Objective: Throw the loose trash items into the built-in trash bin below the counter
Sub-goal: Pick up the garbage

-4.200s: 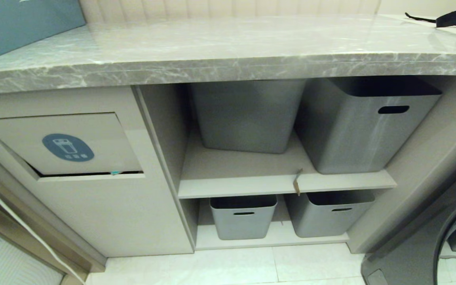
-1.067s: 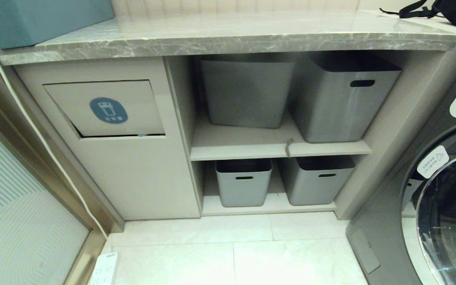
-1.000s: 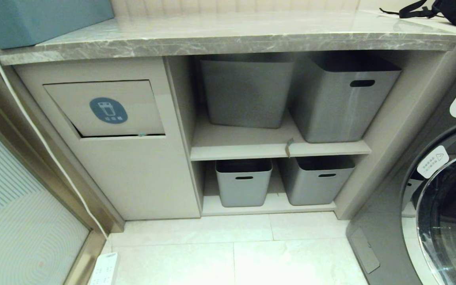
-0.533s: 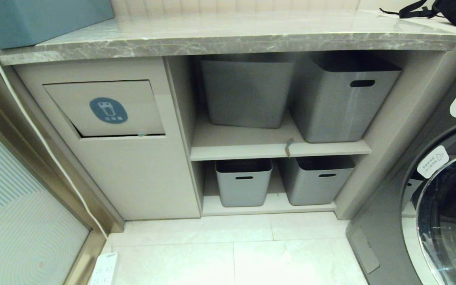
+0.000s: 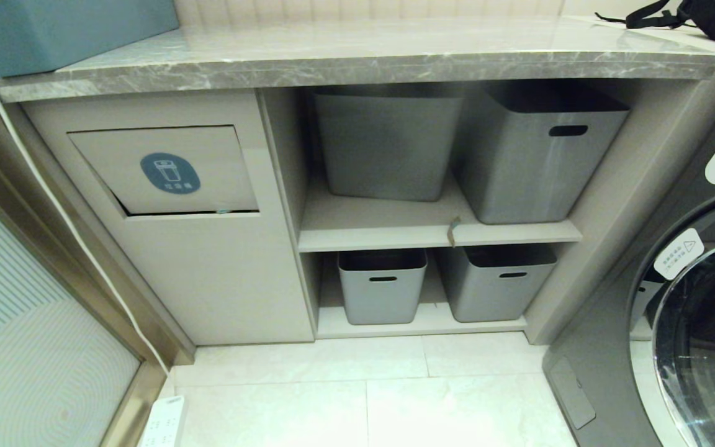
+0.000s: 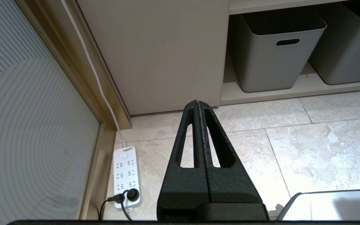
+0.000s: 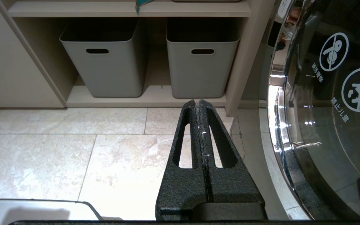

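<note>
The built-in trash bin point(image 5: 165, 169) is a beige tilting flap with a blue oval sticker, under the left part of the grey marble counter point(image 5: 357, 62). A tiny teal sliver point(image 5: 224, 211) pokes out at the flap's lower edge. One small tan scrap with a teal side, a loose trash item point(image 5: 454, 231), hangs over the front edge of the upper shelf; its teal tip point(image 7: 141, 3) shows in the right wrist view. My left gripper point(image 6: 197, 102) and right gripper point(image 7: 197, 101) are both shut and empty, well above the floor tiles, outside the head view.
Grey tubs point(image 5: 388, 146) fill both open shelves. A washing machine door point(image 5: 705, 335) stands at the right. A teal box point(image 5: 66, 28) and a black strapped bag point(image 5: 674, 13) sit on the counter. A white power strip point(image 6: 126, 175) lies on the floor by the left glass panel.
Since the oldest frame the whole view has drawn back from the cabinet, so the floor and washing machine show. Over the last second nothing has moved.
</note>
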Motion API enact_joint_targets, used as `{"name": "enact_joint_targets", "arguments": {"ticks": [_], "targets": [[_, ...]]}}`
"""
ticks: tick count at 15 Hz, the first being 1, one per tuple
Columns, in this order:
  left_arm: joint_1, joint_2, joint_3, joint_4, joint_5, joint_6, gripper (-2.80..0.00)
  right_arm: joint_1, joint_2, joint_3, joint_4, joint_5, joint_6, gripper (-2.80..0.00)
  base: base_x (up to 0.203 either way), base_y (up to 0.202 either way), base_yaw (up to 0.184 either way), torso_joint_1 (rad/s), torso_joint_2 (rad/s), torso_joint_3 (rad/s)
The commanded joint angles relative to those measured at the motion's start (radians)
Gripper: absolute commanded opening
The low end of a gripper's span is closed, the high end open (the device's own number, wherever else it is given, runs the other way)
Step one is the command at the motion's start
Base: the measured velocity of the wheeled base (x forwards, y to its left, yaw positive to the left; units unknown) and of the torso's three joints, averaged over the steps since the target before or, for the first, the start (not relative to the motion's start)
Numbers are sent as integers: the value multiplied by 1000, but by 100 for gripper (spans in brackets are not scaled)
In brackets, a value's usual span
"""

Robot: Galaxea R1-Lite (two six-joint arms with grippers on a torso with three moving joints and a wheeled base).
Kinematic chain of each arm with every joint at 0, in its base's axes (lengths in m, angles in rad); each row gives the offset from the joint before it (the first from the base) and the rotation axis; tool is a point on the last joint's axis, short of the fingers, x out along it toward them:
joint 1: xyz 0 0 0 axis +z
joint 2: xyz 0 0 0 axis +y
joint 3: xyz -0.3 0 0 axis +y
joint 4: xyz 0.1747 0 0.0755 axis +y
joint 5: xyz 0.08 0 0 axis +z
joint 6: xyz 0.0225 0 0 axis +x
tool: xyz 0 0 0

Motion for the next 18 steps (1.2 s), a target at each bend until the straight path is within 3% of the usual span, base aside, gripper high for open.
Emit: {"name": "enact_joint_targets", "arguments": {"ticks": [1,18], "targets": [[1,0,0,-1,-1,6,-280,0,0,0,1,0,-2,-280,0,0,0,0,0,0],[1,0,0,2,-1,3,-280,0,0,0,0,0,1,-280,0,0,0,0,0,0]]}}
